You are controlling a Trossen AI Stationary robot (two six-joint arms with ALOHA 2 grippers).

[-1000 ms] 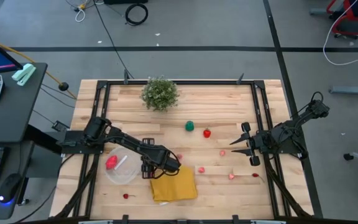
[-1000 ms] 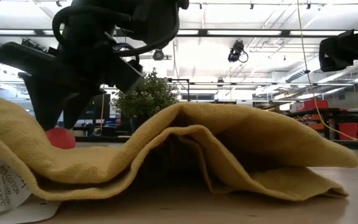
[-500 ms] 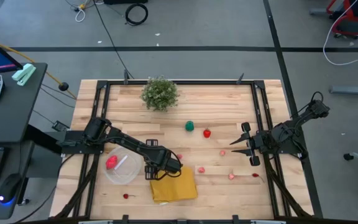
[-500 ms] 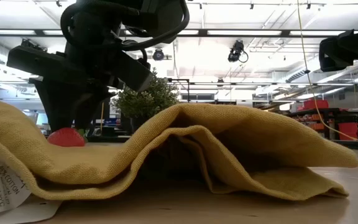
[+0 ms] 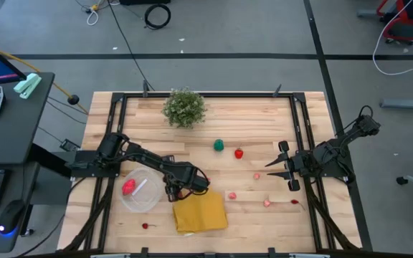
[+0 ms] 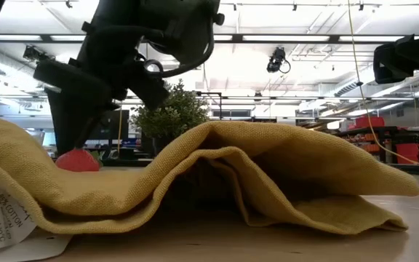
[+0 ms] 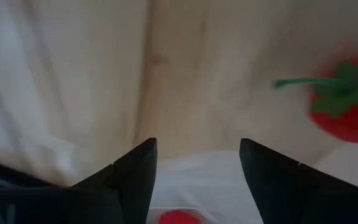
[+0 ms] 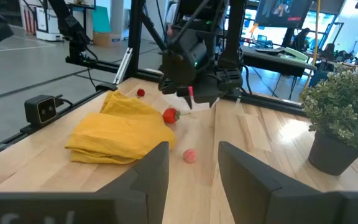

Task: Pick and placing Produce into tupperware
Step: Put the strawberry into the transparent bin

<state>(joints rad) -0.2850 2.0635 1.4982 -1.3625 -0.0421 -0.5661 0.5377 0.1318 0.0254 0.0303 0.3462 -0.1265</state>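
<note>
yellow cloth [image 6: 217, 182] hides table, tupperware visible

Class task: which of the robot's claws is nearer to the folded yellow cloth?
Left. The left claw hangs just above the folded yellow cloth by its far edge; the right claw waits far off at the table's right side.

The yellow cloth's white care tag [image 6: 2, 206] reads "100% COTTON".
</note>
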